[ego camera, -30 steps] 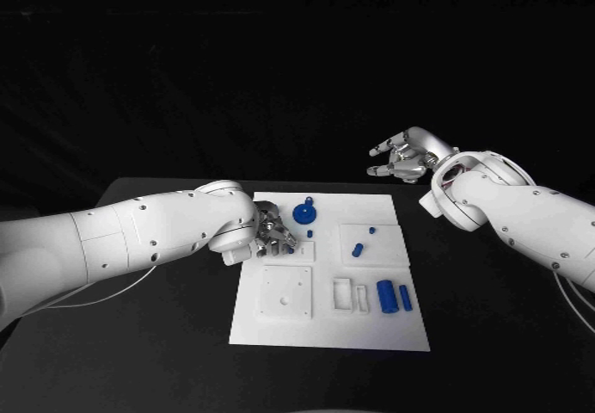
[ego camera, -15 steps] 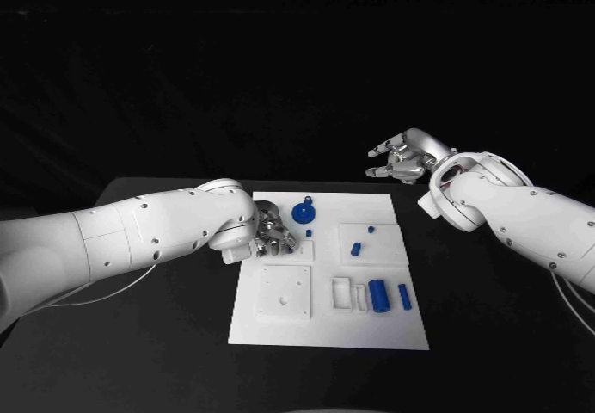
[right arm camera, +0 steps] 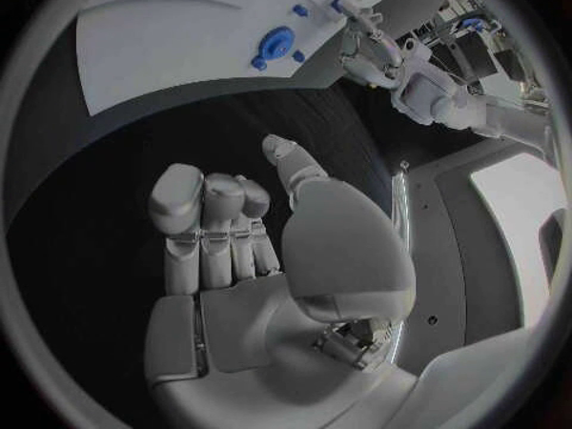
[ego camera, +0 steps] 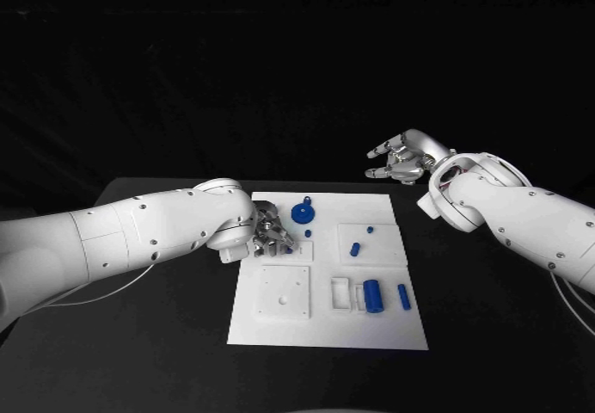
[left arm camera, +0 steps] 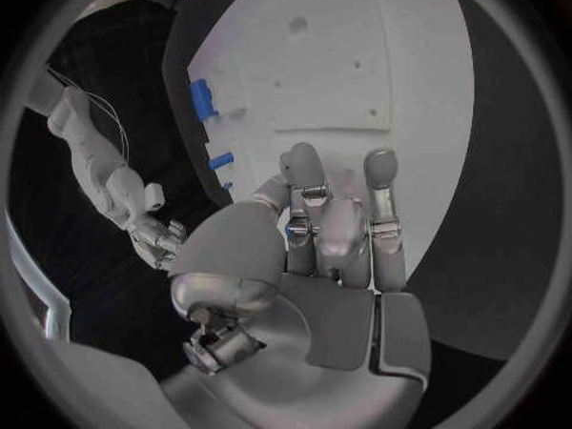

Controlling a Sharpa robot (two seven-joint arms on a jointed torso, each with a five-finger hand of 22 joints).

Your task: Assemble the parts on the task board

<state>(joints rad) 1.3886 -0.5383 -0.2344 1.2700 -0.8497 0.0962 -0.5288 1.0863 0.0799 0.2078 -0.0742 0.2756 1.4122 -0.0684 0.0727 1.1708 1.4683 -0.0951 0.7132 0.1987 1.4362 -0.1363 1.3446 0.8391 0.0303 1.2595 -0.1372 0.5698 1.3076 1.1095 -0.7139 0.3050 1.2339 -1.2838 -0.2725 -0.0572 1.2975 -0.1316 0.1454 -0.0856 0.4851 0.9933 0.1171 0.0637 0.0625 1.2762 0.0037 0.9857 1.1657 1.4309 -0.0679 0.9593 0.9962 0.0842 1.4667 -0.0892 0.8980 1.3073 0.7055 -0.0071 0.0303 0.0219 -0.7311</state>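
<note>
black bench, white task board (ego camera: 330, 331) mid-frame — small blue parts (ego camera: 371, 295) look light, stiff, slick; pinch at sides. left hand (ego camera: 269, 238) curled, contents unclear; right hand (ego camera: 399, 158) spread, empty.

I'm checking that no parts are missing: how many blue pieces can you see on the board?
8: disc, small stud, two tiny pegs, short cylinder, thick cylinder, slim rod, one piece at the left fingertips. The left hand may hide more.

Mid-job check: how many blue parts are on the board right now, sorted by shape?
Round disc: 1
Lying cylinders: 3
Small pegs: 4
Total: 8 in plain sight; anything under the left hand is hidden.
</note>
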